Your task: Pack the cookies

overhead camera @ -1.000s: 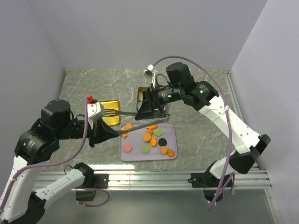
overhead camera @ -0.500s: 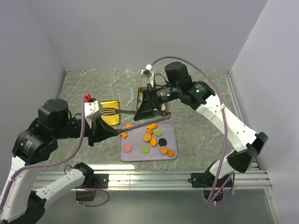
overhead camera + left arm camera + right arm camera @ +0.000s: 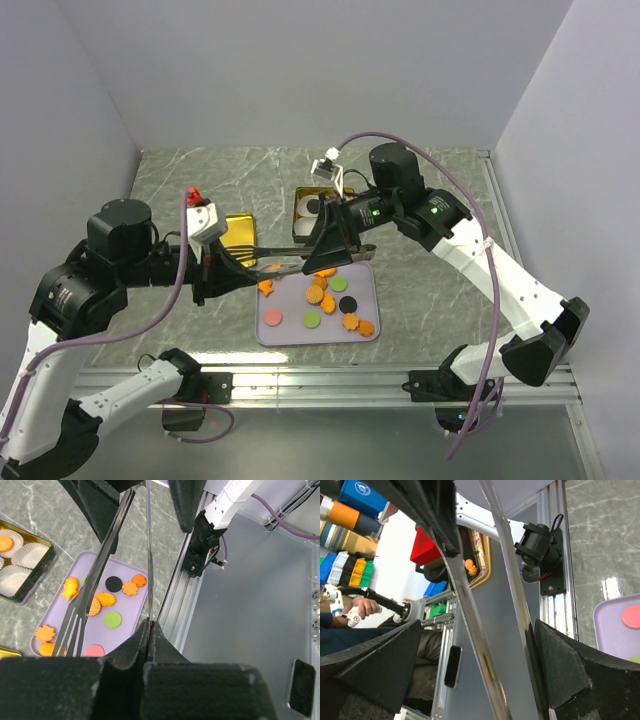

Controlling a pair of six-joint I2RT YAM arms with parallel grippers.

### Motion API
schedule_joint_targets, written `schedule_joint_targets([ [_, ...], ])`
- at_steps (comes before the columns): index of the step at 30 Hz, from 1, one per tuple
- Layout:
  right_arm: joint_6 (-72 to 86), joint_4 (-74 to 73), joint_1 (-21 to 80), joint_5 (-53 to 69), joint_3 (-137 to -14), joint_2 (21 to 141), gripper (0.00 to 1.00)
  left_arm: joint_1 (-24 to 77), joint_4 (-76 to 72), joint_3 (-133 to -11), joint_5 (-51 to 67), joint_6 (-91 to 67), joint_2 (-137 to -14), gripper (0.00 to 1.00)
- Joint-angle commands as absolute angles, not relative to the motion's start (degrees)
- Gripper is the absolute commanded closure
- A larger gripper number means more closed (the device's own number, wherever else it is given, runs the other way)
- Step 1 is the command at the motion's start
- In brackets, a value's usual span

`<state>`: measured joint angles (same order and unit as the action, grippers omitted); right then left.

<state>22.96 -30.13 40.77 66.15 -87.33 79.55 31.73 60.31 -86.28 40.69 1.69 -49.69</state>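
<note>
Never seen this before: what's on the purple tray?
Orange cookies, a black disc, green discs and a pink disc. Tongs and the right gripper cover the tray's far edge.

Orange, black, green, pink cookies lie scattered on lavender tray.

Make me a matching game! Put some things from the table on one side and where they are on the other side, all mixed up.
Things:
1. pink cookie
2. paper cups
3. gold lid
4. tongs

Places:
A. clamped in the left gripper
B. near-left corner of the purple tray
C. flat on the table, left of the gold tin
D. inside the gold tin

Pairs: 1-B, 2-D, 3-C, 4-A
</note>
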Motion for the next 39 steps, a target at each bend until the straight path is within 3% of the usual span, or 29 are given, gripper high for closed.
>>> schedule_joint_targets([
  [1, 25.48, -26.55, 41.04, 70.84, -86.84, 76.38, 0.00, 31.55, 55.46, -88.33, 37.79, 0.88, -51.33, 1.00],
  [6, 24.10, -27.24, 41.13, 71.02, -87.80, 76.11, 0.04, 31.47, 54.14, -90.17, 36.57, 0.35, -53.35, 1.00],
  [10, 15.77, -39.94, 42.53, 66.81, -91.66, 78.30, 0.07, 31.46, 52.65, -90.35, 37.70, -1.84, -54.84, 1.00],
  [20, 10.90, -44.47, 45.79, 62.75, -91.58, 78.31, 0.28, 31.46, 50.89, -91.58, 36.74, -4.39, -56.69, 1.00],
  [27, 8.61, -46.06, 46.85, 62.31, -90.62, 78.93, 0.56, 31.55, 49.92, -91.14, 36.30, -5.89, -57.48, 1.00],
  [30, 8.61, -45.79, 46.85, 62.40, -90.35, 78.93, 0.71, 31.46, 49.31, -90.97, 35.16, -5.89, -56.69, 1.00],
  [31, 8.61, -45.70, 46.76, 62.32, -90.35, 78.93, 0.82, 31.46, 49.31, -90.97, 34.81, -5.89, -56.08, 1.00],
  [33, 8.61, -45.70, 46.85, 61.88, -90.44, 79.10, 0.89, 31.55, 49.48, -90.79, 34.11, -5.89, -55.72, 0.99],
  [34, 8.61, -45.62, 46.76, 61.88, -90.35, 79.19, 0.94, 31.47, 49.48, -90.70, 34.01, -5.89, -55.55, 0.98],
  [37, 8.53, -45.53, 46.67, 61.35, -90.09, 79.45, 0.96, 31.47, 49.48, -89.74, 33.05, -6.59, -55.28, 0.86],
  [38, 8.70, -45.44, 46.76, 61.17, -90.00, 79.45, 0.96, 31.55, 49.31, -89.13, 32.44, -7.20, -55.20, 0.73],
  [39, 8.79, -45.44, 46.76, 61.17, -90.00, 79.54, 0.97, 31.47, 48.96, -88.77, 31.91, -7.47, -55.02, 0.68],
])
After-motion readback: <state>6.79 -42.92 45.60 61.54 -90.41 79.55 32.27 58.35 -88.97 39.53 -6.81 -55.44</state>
